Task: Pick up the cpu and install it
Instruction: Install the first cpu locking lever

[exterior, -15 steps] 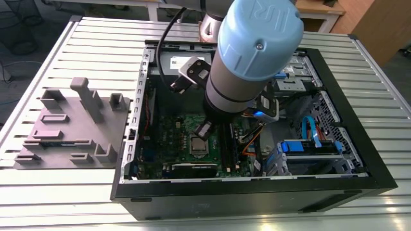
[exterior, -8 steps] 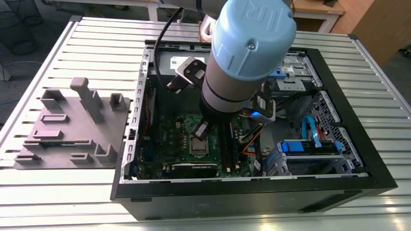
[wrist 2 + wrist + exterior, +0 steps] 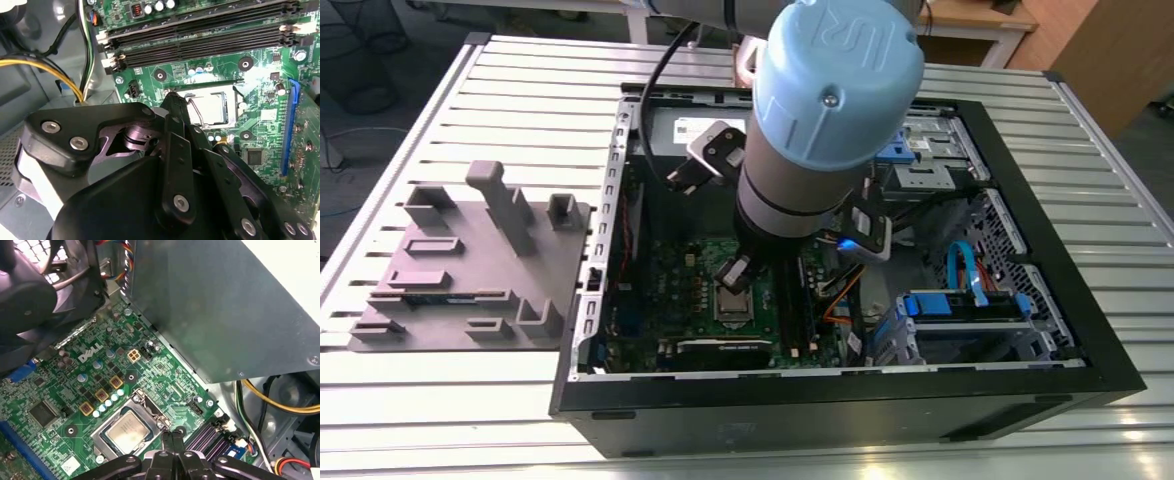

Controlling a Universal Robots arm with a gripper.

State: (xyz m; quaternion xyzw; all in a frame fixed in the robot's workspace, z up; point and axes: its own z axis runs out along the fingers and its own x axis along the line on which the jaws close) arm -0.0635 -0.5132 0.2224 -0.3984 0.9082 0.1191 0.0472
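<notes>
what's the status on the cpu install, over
Gripper fingers shut, empty, just above the board beside the socket. Cpu seated flat in socket on motherboard. Nothing on top of the chip.

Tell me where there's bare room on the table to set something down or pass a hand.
The slatted table is bare in front of the computer case and around the grey fixture on the exterior view's left. Inside the case it is crowded: the arm stands over the cpu, with cables alongside.
</notes>
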